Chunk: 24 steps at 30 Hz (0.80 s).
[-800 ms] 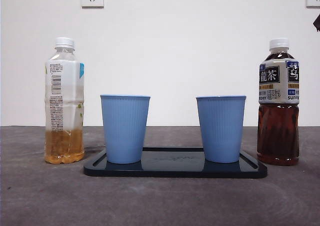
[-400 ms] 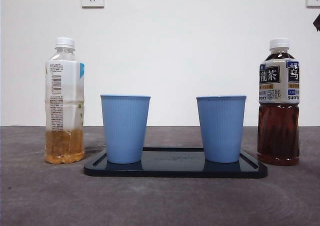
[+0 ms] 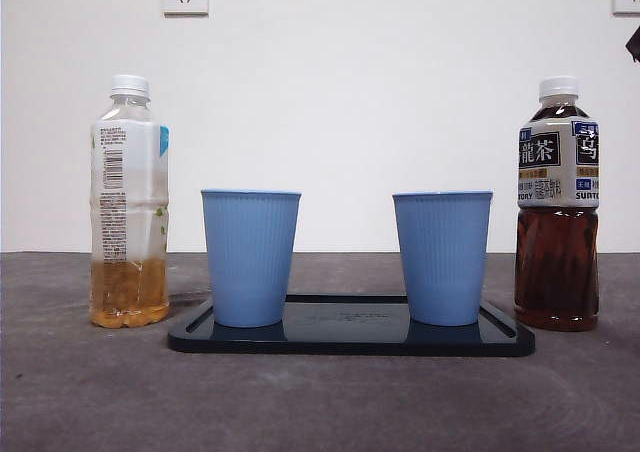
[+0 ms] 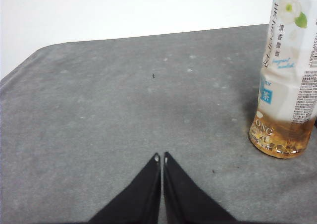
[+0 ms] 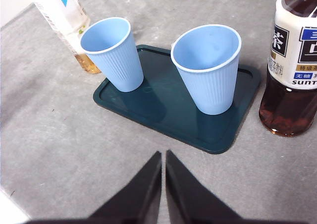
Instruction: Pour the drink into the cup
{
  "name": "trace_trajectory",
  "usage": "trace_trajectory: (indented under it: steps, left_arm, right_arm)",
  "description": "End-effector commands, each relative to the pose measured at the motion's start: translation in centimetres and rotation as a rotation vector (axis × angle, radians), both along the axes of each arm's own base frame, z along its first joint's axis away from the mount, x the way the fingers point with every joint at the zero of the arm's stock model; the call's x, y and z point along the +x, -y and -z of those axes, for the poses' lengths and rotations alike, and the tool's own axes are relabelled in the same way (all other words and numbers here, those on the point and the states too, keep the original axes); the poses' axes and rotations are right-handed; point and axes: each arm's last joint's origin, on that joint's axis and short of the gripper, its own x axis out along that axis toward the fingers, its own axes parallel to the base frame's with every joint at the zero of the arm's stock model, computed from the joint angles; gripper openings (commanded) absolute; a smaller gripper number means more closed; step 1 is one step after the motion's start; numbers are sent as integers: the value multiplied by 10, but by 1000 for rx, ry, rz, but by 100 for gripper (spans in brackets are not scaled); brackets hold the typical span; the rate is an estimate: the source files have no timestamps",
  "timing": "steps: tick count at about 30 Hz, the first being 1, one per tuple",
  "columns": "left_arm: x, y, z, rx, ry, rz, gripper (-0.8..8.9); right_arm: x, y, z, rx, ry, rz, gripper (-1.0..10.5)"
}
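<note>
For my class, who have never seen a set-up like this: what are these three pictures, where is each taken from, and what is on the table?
This is a robot with two arms at a table. One picture looks level across the table from a low camera. The other two come from cameras on the arms' wrists.

On the table lies a dark tray with two empty blue cups. Beside it stand a pale tea bottle, mostly empty, and a dark tea bottle, fairly full, both capped.

The black wedges are each arm's grasping part: the left end effector and the right end effector. Both are closed, hold nothing and hang above the table.
</note>
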Motion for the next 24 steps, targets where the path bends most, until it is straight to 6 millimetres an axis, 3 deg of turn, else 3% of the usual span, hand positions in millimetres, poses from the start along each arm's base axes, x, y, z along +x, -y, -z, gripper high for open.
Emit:
trace_trajectory:
  steps: [1,7,11,17,24]
  left_arm:
    - [1,0,7,3,-25,-5,8]
    - [1,0,7,3,-25,-5,8]
    - [1,0,7,3,-25,-5,8]
    - [1,0,7,3,-24,-5,8]
    - [1,0,7,3,-24,-5,8]
  right_arm:
    - [0,-1,-6,18,16,-2,8]
    - [1,2,-12,-23,136,-12,8]
    - [7,16,-11,-81,347,138,8]
    - [10,39,35,-82,583,380,8]
    - [9,49,69,-114,614,524,8]
